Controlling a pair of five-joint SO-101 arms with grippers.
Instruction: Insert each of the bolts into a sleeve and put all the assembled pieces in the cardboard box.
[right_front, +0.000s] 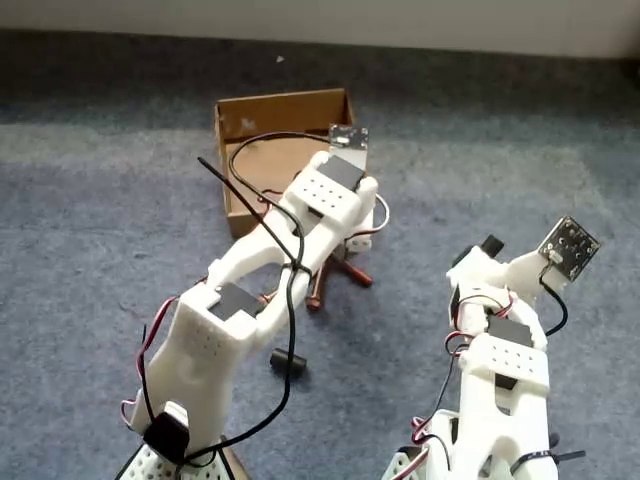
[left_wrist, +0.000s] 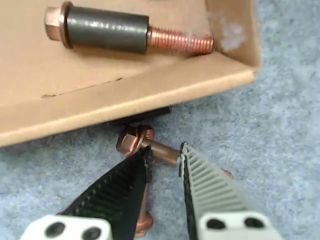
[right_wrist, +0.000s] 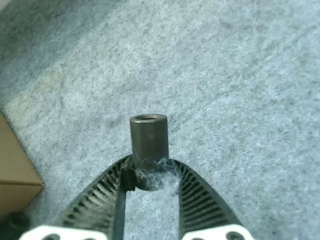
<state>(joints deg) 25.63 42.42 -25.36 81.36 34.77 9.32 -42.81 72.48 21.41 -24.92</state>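
The cardboard box (left_wrist: 150, 90) holds one copper bolt in a dark sleeve (left_wrist: 105, 29). Just outside its wall, two bare copper bolts lie crossed on the carpet. My left gripper (left_wrist: 165, 156) is open right above them, with one bolt (left_wrist: 162, 152) running across the gap between its fingertips. The other bolt (left_wrist: 144, 220) lies under the black finger. In the high view these bolts (right_front: 355, 273) lie beside the box (right_front: 232, 120). My right gripper (right_wrist: 150, 167) is shut on a dark sleeve (right_wrist: 148, 137), held upright above the carpet, open end up. This sleeve (right_front: 491, 244) is off to the right.
A spare dark sleeve (right_front: 288, 363) lies on the carpet close to the left arm's base. Something dark (left_wrist: 140, 116) sits against the box's outer wall by the bolts. Blue-grey carpet covers the floor between the two arms.
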